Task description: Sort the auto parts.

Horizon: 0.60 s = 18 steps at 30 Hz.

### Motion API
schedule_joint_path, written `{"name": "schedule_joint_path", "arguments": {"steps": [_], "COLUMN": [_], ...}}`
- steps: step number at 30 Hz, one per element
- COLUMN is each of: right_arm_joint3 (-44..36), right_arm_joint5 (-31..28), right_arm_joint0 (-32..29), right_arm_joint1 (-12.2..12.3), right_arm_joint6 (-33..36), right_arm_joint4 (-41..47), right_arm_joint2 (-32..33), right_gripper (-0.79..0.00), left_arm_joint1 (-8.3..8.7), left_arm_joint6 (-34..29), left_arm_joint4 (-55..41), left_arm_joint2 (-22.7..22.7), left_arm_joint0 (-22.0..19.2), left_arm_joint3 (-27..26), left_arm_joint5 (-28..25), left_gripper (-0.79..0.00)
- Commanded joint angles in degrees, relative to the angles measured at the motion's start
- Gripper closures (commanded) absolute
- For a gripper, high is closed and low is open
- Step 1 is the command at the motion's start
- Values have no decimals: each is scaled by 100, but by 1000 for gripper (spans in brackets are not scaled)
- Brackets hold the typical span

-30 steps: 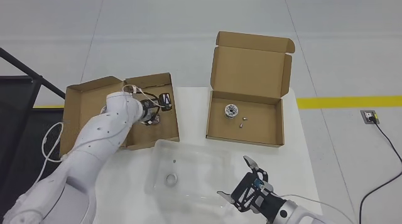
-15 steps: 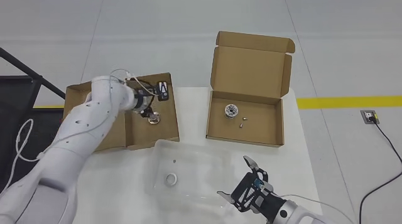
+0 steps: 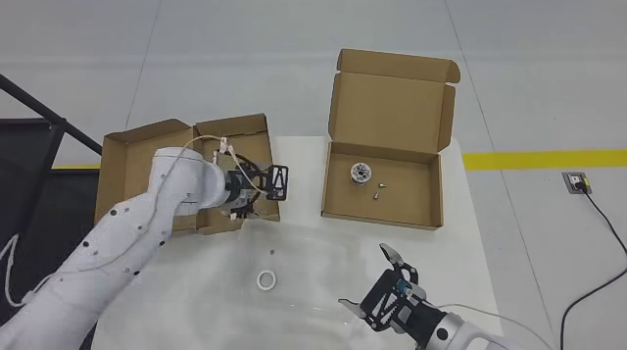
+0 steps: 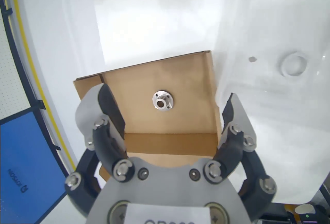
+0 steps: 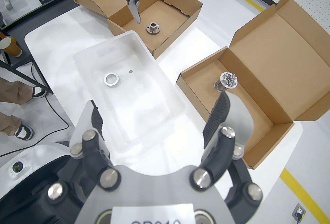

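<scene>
A silver flange hub lies alone on the floor of the left cardboard box. My left gripper hangs open high above it, touching nothing. From the right wrist view the same gripper points down above the hub. A metal ring and a small dark speck rest in the clear plastic tray. The right cardboard box holds a round toothed part and two small bolts. My right gripper is open and empty near the table's front.
The right box's lid stands up at the back. The left box's flap lies open to the left. A paper cup sits on a black rack beside the table. Bare white table runs between the two boxes.
The left arm has swung from the back of the left box toward its front right corner, leaving the hub on the box floor. The right arm has stayed still.
</scene>
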Motion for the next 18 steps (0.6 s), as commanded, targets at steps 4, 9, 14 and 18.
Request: {"name": "schedule_joint_path", "arguments": {"steps": [4,9,14,18], "right_arm_joint3": [0,0,0,0], "right_arm_joint5": [0,0,0,0], "right_arm_joint0": [0,0,0,0], "right_arm_joint1": [0,0,0,0], "right_arm_joint6": [0,0,0,0], "right_arm_joint4": [0,0,0,0], "right_arm_joint2": [0,0,0,0], "right_gripper": [-785,-785,-785,-785], "left_arm_joint1": [571,788,788,788], "left_arm_joint6": [-588,-588,-588,-588], "left_arm_joint4": [-768,-984,-984,-984], "left_arm_joint2": [257,508,508,508], "left_arm_joint0": [114,73,73,73], "left_arm_joint3": [-1117,-1457,-1457,-1457], "left_arm_joint5": [0,0,0,0], "left_gripper": [-785,-785,-785,-785]}}
